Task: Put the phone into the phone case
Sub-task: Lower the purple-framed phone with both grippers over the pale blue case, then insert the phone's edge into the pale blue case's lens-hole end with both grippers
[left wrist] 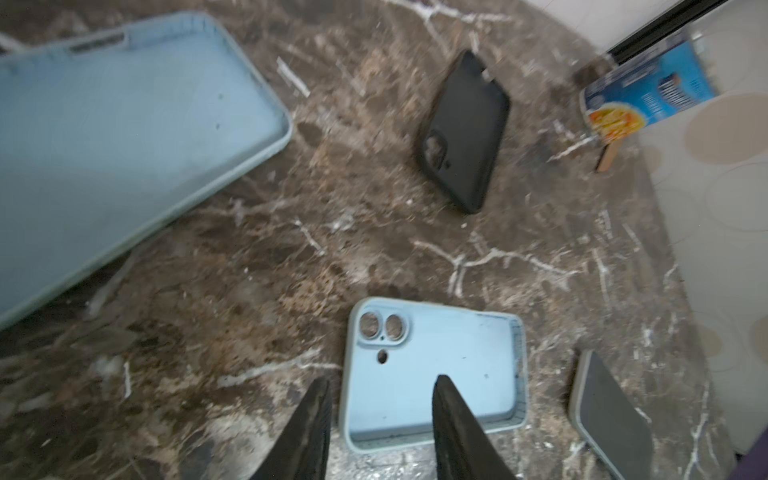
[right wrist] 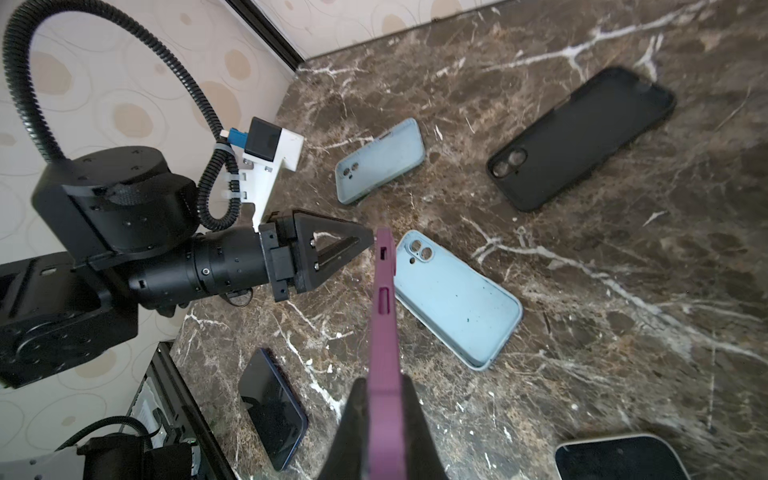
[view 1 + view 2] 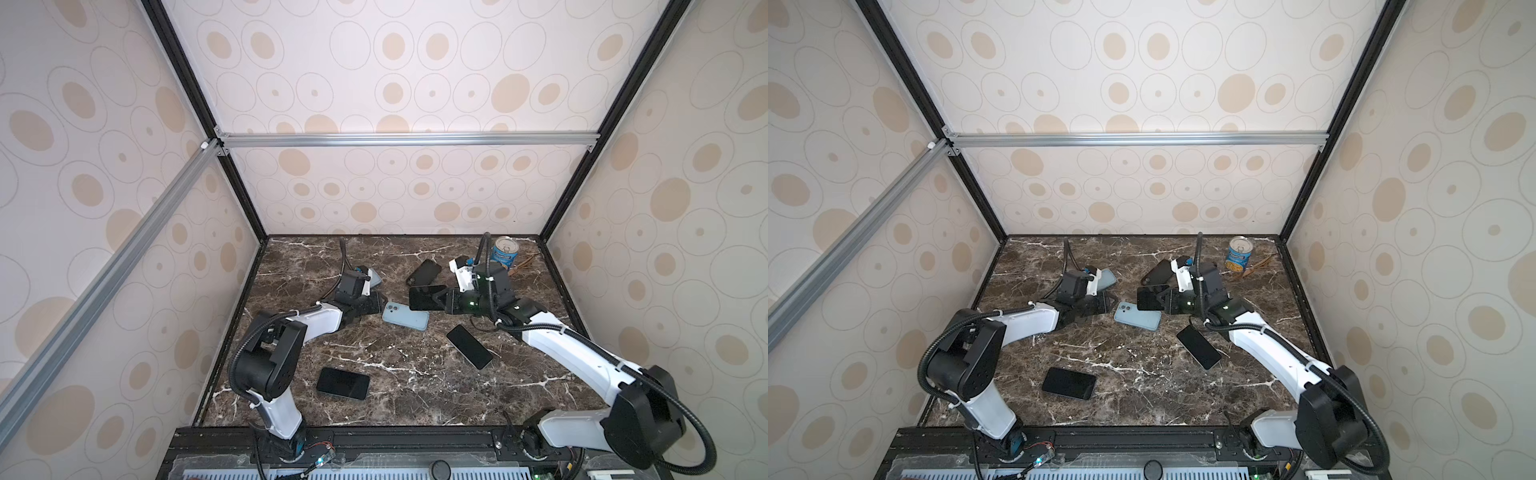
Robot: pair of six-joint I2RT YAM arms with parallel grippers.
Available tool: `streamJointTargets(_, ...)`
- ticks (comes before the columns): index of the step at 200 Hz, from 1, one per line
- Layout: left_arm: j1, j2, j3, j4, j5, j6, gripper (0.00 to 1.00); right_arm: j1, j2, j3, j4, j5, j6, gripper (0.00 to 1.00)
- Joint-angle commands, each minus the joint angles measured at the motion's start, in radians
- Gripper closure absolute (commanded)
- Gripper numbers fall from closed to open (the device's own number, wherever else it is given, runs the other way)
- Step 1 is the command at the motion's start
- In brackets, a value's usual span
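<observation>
my right hand [image 3: 441, 300] is clenched on the phone [image 3: 424, 298], gripping it by one end with its dark screen tilted up toward the top cameras. in the right wrist view the phone [image 2: 384, 291] shows edge-on, with a purple rim, pinched between the two fingers [image 2: 353, 411]. it looks to be held off the surface [image 3: 415, 399], just past the far right end of the blue case [image 3: 405, 318].

that blue case lies flat in the middle of the surface, open side up, with its camera cutout toward the left. my left hand [image 1: 382, 415] is low at the case's left end with its jaws apart and nothing gripped. in the left wrist view one finger [image 1: 457, 428] sits over the case's inside and the other is off beside it. i cannot tell whether either one touches the case.

a second blue case [image 3: 375, 277] lies on the far side of the left wrist. a black case [image 3: 424, 272] lies far of the held phone. a dark phone [image 3: 343, 383] rests near centre and another phone [image 3: 469, 347] to the right. a can [image 3: 504, 252] stands at the far right.
</observation>
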Motion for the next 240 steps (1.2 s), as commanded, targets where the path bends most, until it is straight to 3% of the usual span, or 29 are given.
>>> streamJointTargets(1,-0.022,0.026,0.024,-0.040,-0.041,0.040,0.59,0.000,0.059,0.045,0.062,-0.037,0.027,1.00)
streamJointTargets(29,-0.045,0.052,0.000,-0.010,-0.034,0.035,0.65,-0.001,0.159,0.067,0.091,-0.045,0.018,1.00)
streamJointTargets(94,-0.092,0.075,-0.060,0.034,-0.033,0.000,0.67,-0.005,0.318,0.104,0.099,-0.157,-0.001,1.00)
streamJointTargets(194,-0.149,-0.123,-0.252,0.059,0.028,-0.045,0.67,-0.005,0.234,-0.037,0.096,-0.279,0.048,1.00)
streamJointTargets(240,-0.146,-0.219,-0.182,-0.066,-0.018,0.032,0.65,-0.005,0.191,0.010,0.001,-0.249,-0.001,1.00)
